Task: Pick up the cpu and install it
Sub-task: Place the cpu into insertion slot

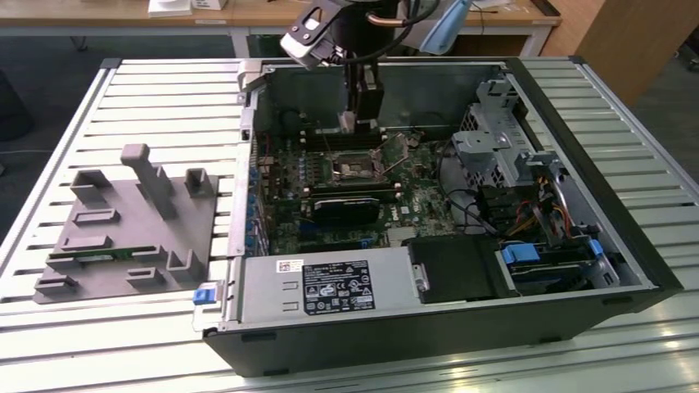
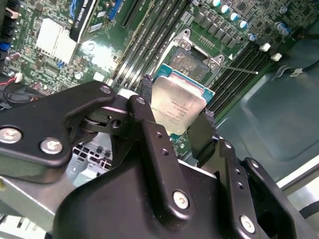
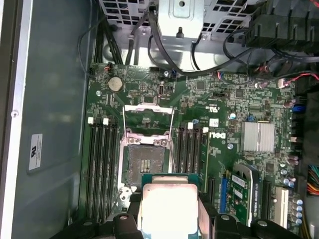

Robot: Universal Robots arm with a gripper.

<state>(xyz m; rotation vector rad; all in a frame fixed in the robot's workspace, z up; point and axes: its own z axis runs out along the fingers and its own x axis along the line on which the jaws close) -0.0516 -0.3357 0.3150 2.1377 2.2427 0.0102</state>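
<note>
Gripper: we log the black two-finger gripper (image 2: 177, 99) as clenched on the cpu, with one black finger (image 2: 146, 92) against each of two opposite edges.
Cpu: small flat square cpu (image 2: 175, 105) with a silvery-grey metal top and a thin blue-green edge. It sits between the fingers with its metal face towards both wrist cameras (image 3: 169, 204).
Cpu vs socket: we see it held off the board, near the square open socket (image 3: 145, 164) but not seated in it. The socket's contact field is bare.
Retention frame: the thin metal retention frame (image 3: 148, 117) stands swung up at one side of the socket.
Board: green motherboard (image 3: 224, 99), with long black memory slots (image 3: 99, 164) on both sides of the socket.
Arm position: in the exterior view the gripper (image 1: 361, 124) hangs inside the open black and grey computer case (image 1: 437, 344), above the socket (image 1: 355, 169).
Surroundings: a grey moulded fixture (image 1: 120, 229) lies on the pale slatted table (image 1: 164, 90), at the exterior view's left, well apart from the gripper.
</note>
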